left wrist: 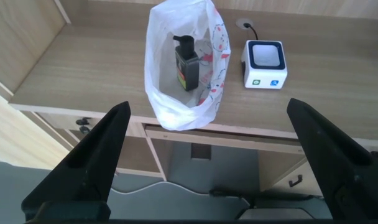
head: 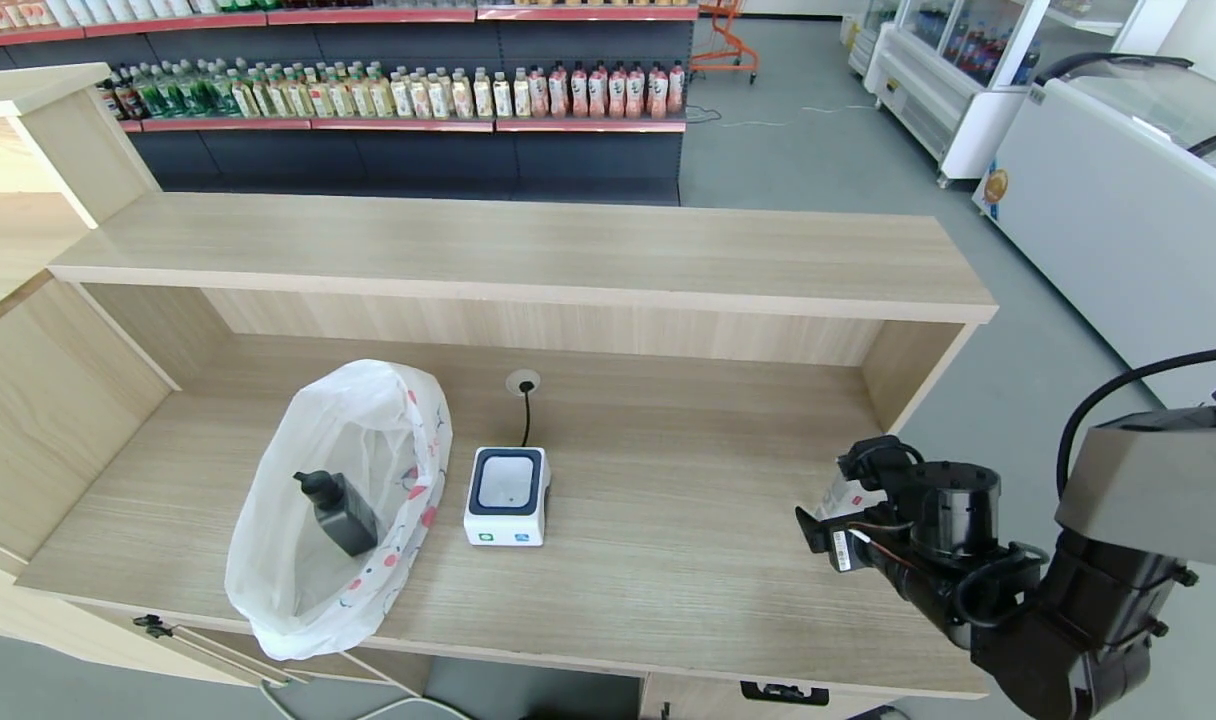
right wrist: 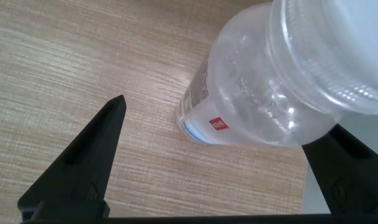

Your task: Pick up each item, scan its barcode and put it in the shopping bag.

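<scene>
A clear plastic bottle (right wrist: pixel 257 87) with a wide lid and a small red mark on its label stands on the wooden counter (head: pixel 668 480) near its right end. My right gripper (right wrist: pixel 223 118) is open around it, one finger on each side, with a gap showing at one finger. In the head view the bottle (head: pixel 836 495) is mostly hidden by that gripper (head: pixel 853 500). The white shopping bag (head: pixel 338 500) lies open at the counter's left with a black pump bottle (head: pixel 340 512) inside. My left gripper (left wrist: pixel 209 106) hangs open and empty off the counter's front edge, facing the bag (left wrist: pixel 183 68).
A white barcode scanner (head: pixel 508 495) with a dark window sits mid-counter, its cable running to a hole at the back. A raised shelf borders the counter's back and a side wall closes the left end. The right edge drops off just past the bottle. Drawers sit under the front edge.
</scene>
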Robot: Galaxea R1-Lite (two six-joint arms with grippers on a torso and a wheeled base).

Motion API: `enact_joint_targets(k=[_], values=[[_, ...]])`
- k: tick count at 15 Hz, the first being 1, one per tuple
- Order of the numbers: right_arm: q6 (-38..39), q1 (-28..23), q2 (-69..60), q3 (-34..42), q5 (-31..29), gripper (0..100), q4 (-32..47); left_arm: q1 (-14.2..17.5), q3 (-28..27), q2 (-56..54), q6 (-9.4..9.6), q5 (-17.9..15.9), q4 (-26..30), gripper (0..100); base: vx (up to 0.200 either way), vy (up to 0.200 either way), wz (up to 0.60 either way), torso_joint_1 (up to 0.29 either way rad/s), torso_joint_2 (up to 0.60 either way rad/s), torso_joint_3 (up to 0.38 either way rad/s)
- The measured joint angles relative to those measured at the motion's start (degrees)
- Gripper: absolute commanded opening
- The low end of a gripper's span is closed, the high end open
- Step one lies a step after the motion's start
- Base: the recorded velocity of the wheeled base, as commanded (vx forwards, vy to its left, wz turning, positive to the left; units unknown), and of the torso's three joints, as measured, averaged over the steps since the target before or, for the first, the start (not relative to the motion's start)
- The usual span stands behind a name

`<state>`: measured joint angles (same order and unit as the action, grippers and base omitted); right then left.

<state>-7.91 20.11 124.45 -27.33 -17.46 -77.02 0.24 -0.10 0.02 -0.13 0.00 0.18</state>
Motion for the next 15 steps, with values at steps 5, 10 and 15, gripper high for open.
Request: enact_joint_targets(k=[5, 10, 15], values=[[-2.18, 0.0, 3.0, -4.14, 0.73, 100, -0.93, -0.02, 0.0, 0.0, -0.02, 0.0, 0.0, 100, 0.0, 0.0, 0.0, 0.0, 0.0, 0.0], [-2.62, -0.74, 5.25, -8.08, 1.01, 0, -0.77, 0.0, 0.0, 0.0, -0.02, 0.0, -0.02, 100, 0.0, 0.0, 0.0, 0.0, 0.0, 0.0], [-2.62, -2.67, 7.06, -11.19, 3.36, 0, -0.49, -0.04, 0.0, 0.0, -0.02, 0.0, -0.02, 100, 0.0, 0.0, 0.0, 0.0, 0.0, 0.0]])
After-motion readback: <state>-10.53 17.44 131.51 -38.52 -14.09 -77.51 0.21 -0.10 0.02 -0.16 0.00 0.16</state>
